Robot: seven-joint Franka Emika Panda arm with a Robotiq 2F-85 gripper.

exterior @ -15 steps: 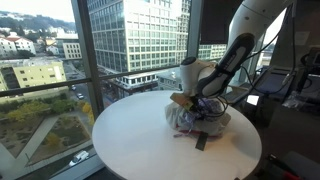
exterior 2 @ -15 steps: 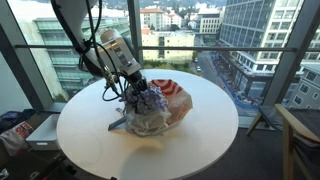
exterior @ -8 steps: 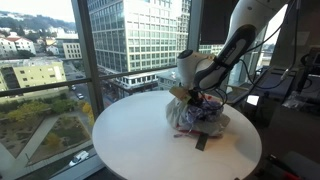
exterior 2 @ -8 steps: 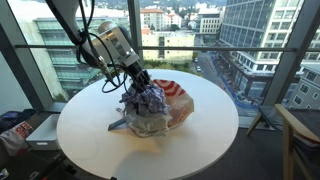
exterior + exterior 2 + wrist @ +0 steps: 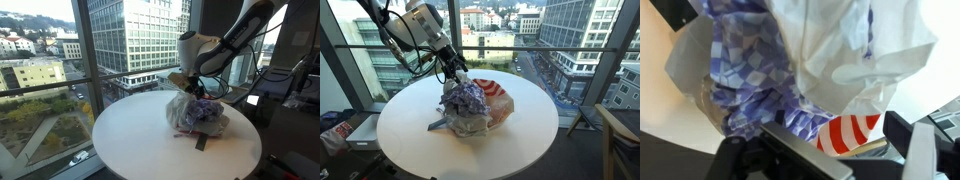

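Observation:
A heap sits on the round white table (image 5: 130, 140) (image 5: 420, 150): a clear plastic bag (image 5: 198, 115) (image 5: 466, 110) stuffed with blue and purple checked cloth (image 5: 750, 70), beside a red and white striped item (image 5: 496, 96) (image 5: 845, 128). My gripper (image 5: 186, 82) (image 5: 456, 73) hangs just above the top of the heap, jaws open and holding nothing. In the wrist view the gripper (image 5: 855, 152) comes in from the bottom edge. The striped item and white plastic (image 5: 855, 50) show below, between the fingers. Whether a fingertip still brushes the bag is unclear.
A black strip (image 5: 200, 142) lies on the table by the heap. Glass windows run close behind the table. A chair (image 5: 620, 135) stands to one side, and a bag (image 5: 334, 132) lies on the floor.
The gripper was shut down in the heap a second ago. It has opened, let go of the bag and risen straight up off it. The heap has settled slightly.

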